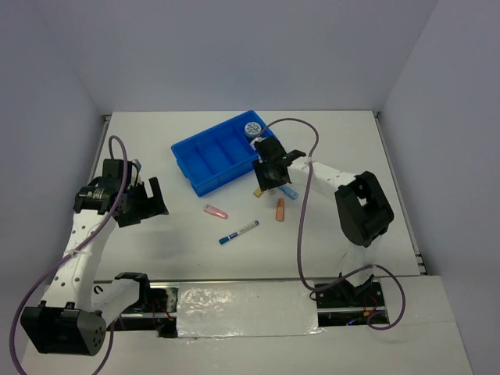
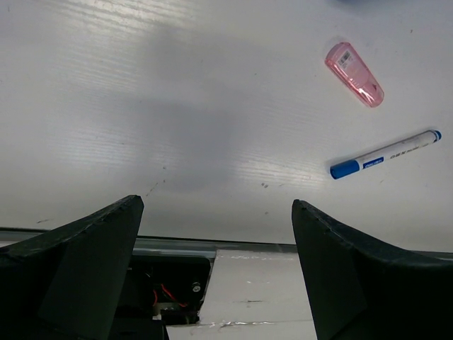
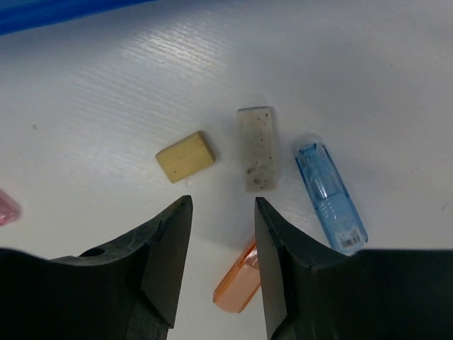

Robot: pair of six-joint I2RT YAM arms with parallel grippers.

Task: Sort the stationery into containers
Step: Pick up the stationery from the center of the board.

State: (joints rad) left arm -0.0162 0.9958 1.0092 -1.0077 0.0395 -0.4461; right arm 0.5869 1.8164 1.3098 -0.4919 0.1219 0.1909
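Note:
The blue tray [image 1: 223,156] sits at the table's middle back, with the patterned roll [image 1: 252,129] in its far right end. My right gripper [image 1: 266,181] is open and empty, hovering just above a tan piece [image 3: 185,156], a grey piece [image 3: 255,148], a light-blue piece [image 3: 330,197] and an orange piece [image 3: 238,286]. My left gripper [image 1: 155,205] is open and empty at the left. The pink piece [image 2: 354,74] and the blue-and-white marker [image 2: 384,154] lie ahead of it to the right. No teal blob is in view.
The tray's blue edge [image 3: 56,10] shows at the top of the right wrist view. A metal rail and a taped panel [image 1: 234,301] run along the near table edge. White walls enclose the table on three sides.

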